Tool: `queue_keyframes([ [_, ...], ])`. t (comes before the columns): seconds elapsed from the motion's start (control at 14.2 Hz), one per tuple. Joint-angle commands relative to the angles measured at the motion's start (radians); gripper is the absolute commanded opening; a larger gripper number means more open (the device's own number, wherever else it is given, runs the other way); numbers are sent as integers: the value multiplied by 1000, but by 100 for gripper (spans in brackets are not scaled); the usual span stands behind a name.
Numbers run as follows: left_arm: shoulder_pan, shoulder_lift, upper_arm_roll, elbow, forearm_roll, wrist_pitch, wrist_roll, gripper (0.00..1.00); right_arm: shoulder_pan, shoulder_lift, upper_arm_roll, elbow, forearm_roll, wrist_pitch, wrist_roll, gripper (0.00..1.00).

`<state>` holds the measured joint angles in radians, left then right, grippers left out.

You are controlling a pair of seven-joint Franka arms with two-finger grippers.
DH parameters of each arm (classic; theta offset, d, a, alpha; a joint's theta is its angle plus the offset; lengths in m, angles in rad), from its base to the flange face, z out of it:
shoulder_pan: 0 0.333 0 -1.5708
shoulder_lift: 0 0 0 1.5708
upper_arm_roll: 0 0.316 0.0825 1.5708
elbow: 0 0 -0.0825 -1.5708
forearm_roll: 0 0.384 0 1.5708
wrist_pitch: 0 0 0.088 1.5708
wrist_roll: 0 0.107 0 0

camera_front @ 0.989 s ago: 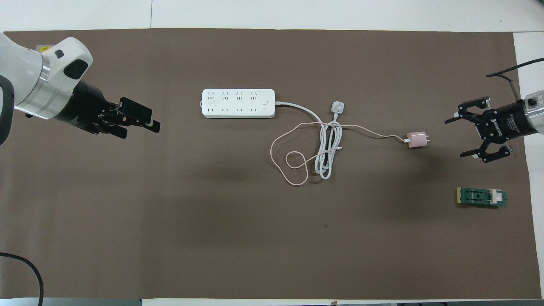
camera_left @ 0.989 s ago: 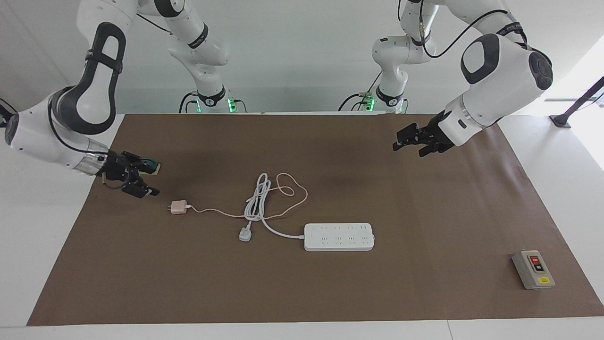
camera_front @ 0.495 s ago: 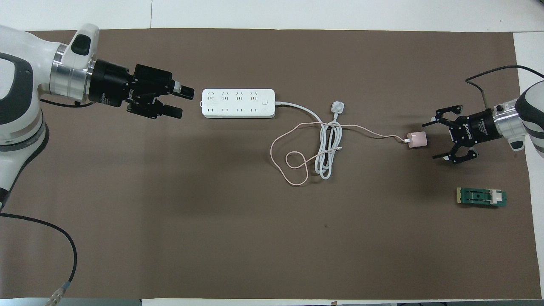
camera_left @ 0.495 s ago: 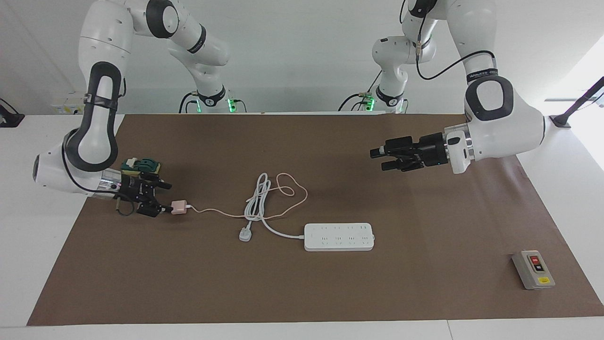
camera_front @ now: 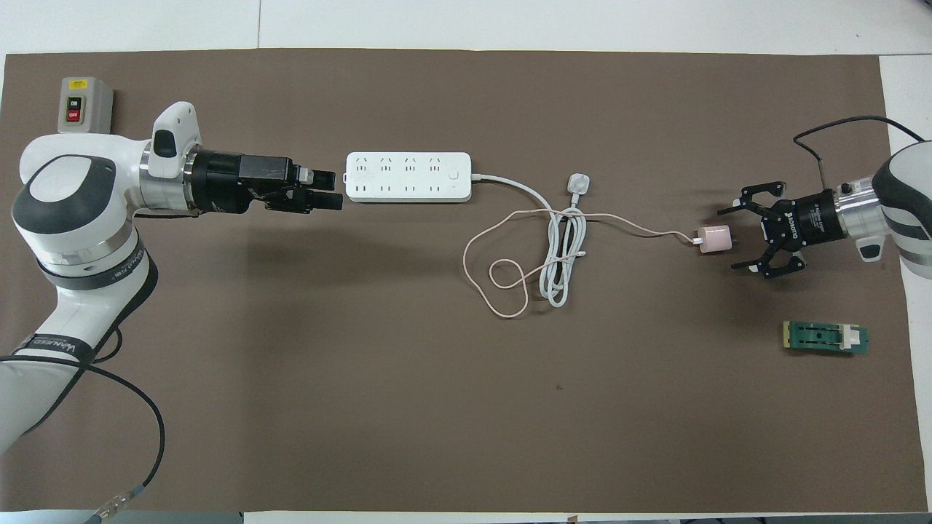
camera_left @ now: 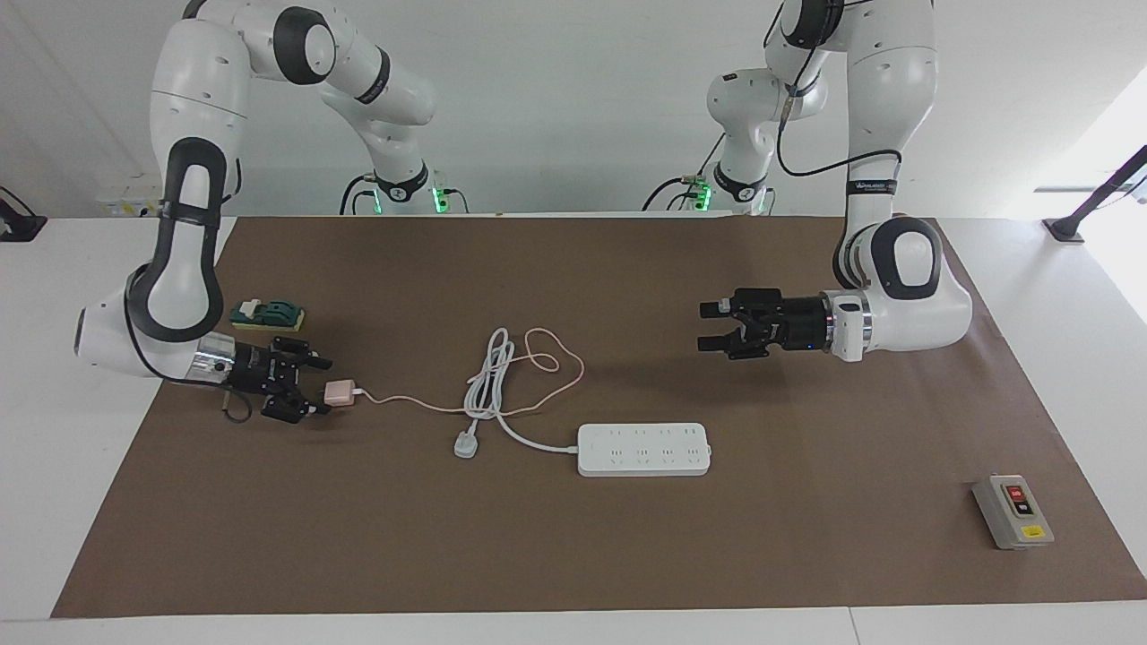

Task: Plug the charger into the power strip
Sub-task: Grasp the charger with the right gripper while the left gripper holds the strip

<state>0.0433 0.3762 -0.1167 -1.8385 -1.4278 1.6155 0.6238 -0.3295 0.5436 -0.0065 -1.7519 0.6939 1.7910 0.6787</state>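
Overhead view, near to far. Green block near right-arm edge of mat. Right gripper low, jaws apart, just beside charger at prong end, not gripping. Pink cable loops over white cord. Left gripper jaws apart, raised by strip. Risk: cable snags cord when lifted, drags strip.

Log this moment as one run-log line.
stage: reaching | right gripper: open, low at charger, not closed on it | left gripper: open, in the air by power strip | charger: unplugged, on table
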Motion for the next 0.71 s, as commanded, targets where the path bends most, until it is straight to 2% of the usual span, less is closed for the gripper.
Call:
queue_keyframes([
  [0.0, 9, 30, -3, -53, -100, -16, 141, 100, -3, 7, 10, -3, 26, 25, -14, 100],
  [0.14, 1, 56, -1, -57, -115, -12, 166, 100, 0, 7, 10, -21, 26, 47, -27, 100],
  [0.21, -2, 61, -1, -65, -115, -6, 165, 100, 1, 7, 10, -29, 26, 51, -31, 89],
  [0.28, -6, 75, 0, -79, -117, -2, 166, 100, 1, 7, 10, -40, 26, 62, -44, 75],
  [0.42, -22, 90, 0, -85, -125, -2, 165, 100, 1, 7, 11, -47, 27, 70, -51, 52],
  [0.49, -31, 92, 2, -85, -135, 3, 160, 100, 1, 6, 11, -47, 27, 68, -63, 28],
  [0.57, -48, 92, 2, -85, -137, 27, 159, 100, 3, 6, 11, -47, 26, 68, -76, 0],
  [0.64, -51, 92, 2, -84, -137, 56, 155, 99, 3, 6, 11, -46, 26, 68, -77, 0],
])
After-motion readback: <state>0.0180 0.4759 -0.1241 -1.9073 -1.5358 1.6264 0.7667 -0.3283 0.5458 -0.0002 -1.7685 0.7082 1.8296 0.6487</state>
